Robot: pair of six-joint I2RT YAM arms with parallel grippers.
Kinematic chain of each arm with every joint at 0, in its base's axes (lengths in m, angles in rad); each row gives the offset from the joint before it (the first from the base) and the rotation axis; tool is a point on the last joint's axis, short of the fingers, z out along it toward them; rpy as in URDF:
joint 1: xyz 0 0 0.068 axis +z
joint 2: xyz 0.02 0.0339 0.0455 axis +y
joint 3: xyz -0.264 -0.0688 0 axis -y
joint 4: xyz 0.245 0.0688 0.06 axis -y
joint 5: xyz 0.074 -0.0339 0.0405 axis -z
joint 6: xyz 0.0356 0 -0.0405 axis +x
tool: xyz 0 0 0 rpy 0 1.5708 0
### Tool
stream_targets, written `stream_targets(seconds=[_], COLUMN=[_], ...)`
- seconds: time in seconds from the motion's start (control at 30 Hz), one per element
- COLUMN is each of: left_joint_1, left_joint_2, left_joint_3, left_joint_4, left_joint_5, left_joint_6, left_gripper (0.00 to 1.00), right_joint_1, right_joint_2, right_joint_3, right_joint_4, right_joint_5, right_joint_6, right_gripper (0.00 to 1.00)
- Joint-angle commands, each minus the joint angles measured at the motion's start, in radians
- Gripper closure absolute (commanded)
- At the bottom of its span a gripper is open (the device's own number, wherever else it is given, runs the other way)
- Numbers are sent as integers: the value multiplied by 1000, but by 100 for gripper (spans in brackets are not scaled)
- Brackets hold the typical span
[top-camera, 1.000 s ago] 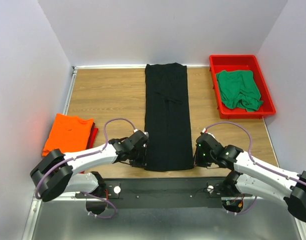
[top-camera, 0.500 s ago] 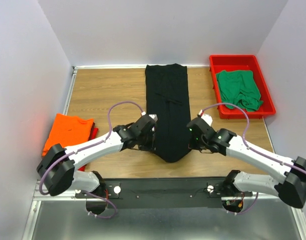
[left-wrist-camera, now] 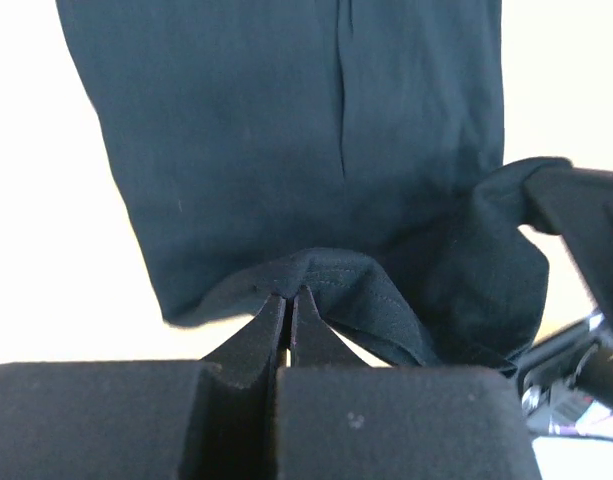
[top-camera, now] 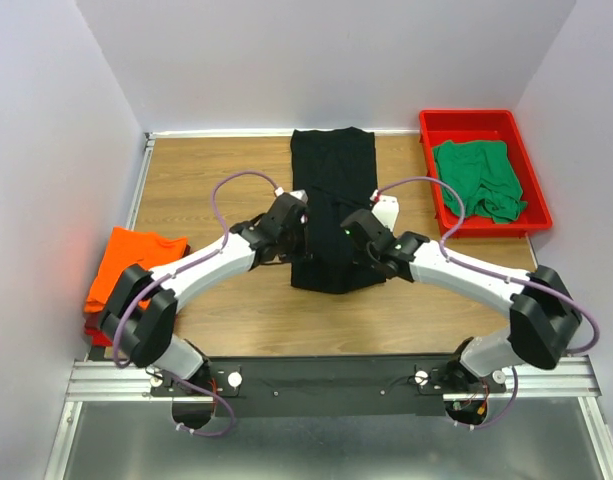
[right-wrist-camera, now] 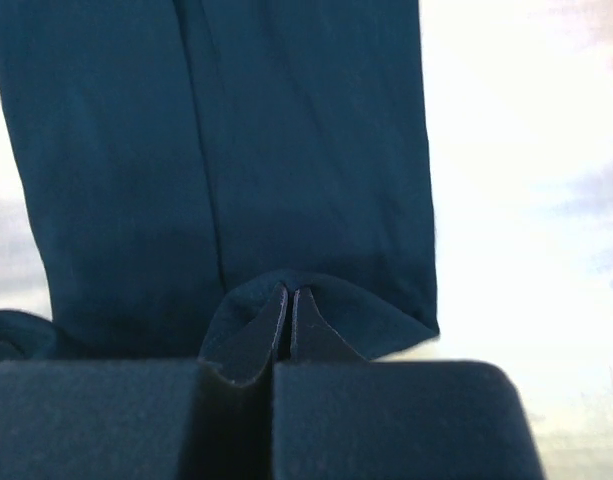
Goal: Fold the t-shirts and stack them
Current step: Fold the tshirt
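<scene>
Spreading between pale walls (top-camera: 336, 60), the wood-grain table (top-camera: 216, 180) is carrying the cloth. Mid-frame, the left end effector (left-wrist-camera: 289, 297) and the right end effector (right-wrist-camera: 289, 292) are each clamping the raised near hem of the soft black t-shirt (top-camera: 332, 165). The folded orange t-shirt (top-camera: 136, 262) is lying lower left. The crumpled green t-shirt (top-camera: 476, 178) is filling the rigid red tray (top-camera: 466, 118), upper right.

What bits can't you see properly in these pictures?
- Top view: dark red shirt, nearly all hidden under the orange shirt and left arm.
- Top view: black shirt gripped corners, under left arm and right arm.
- Wrist views: black shirt's far end, cut off by the top edge.
</scene>
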Motion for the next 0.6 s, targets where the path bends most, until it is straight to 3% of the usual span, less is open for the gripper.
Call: stream_targets(seconds=[0.0,0.57], left_joint_1=[42,172], left_joint_2=[80,410], left_joint_3=[81,433], left_joint_4=[56,7], left_joint_5=[-40,-93], left_joint_6=[53,85], left_gripper=[100,100], right_joint_1=[-21,-261], right_joint_2=[71,413], right_joint_3=[64,309], right_joint_4=[95,268], right_joint_5=[115,-3], right_joint_6=[-47,-170], right_gripper=[100,100])
